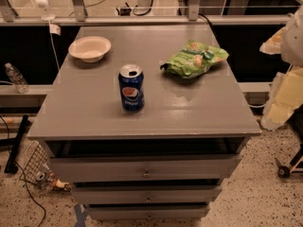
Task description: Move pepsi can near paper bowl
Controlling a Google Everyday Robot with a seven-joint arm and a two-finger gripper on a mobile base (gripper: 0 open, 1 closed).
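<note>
Pepsi can [131, 87] upright on grey worktop [85, 112], well left of gripper [289, 37], paper bowl [90, 48] farther left still, apart from can, green chip bag [194, 59] between can and gripper, gripper at right edge off the worktop, open and empty

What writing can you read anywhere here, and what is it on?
"pepsi": on the small dark blue metal can, below its round logo.
On the green crinkly chip bag: print too blurred to read.
None on the off-white paper bowl or the pale gripper at the right edge.
</note>
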